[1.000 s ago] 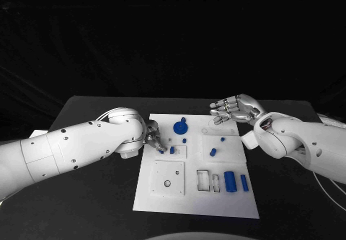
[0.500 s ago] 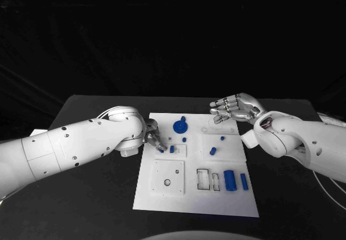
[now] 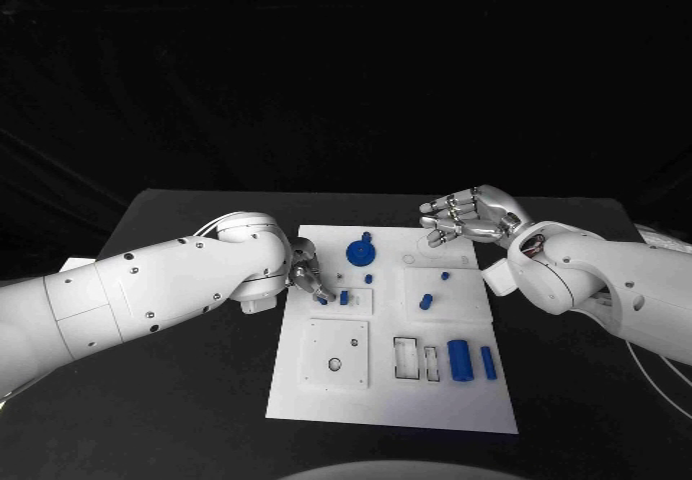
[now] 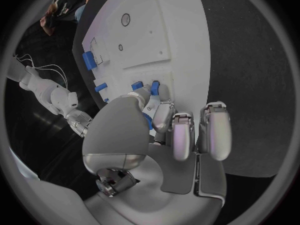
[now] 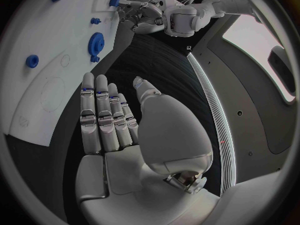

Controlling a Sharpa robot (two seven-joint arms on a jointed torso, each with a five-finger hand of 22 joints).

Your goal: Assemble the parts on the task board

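The white task board (image 3: 325, 400) lies mid-table. My left hand (image 3: 306, 276) is at its left edge and pinches a small blue peg (image 4: 147, 121) between thumb and finger, its tip down beside another blue peg (image 3: 343, 297) standing in the board. A blue gear (image 3: 361, 250) sits near the far edge, and two small blue parts (image 3: 426, 301) lie mid-board. A thick blue cylinder (image 3: 460, 361) and a thin one (image 3: 489, 363) lie at the right. My right hand (image 3: 469, 217) hovers over the far right corner, fingers apart, holding nothing; its palm (image 5: 112, 120) faces sideways.
Black table (image 3: 173, 400) surrounds the board on all sides. A square white plate (image 3: 336, 360) and rectangular slots (image 3: 418, 362) are set in the board's near half. My left arm (image 3: 144, 290) lies across the table's left side, my right arm (image 3: 606, 285) across its right.
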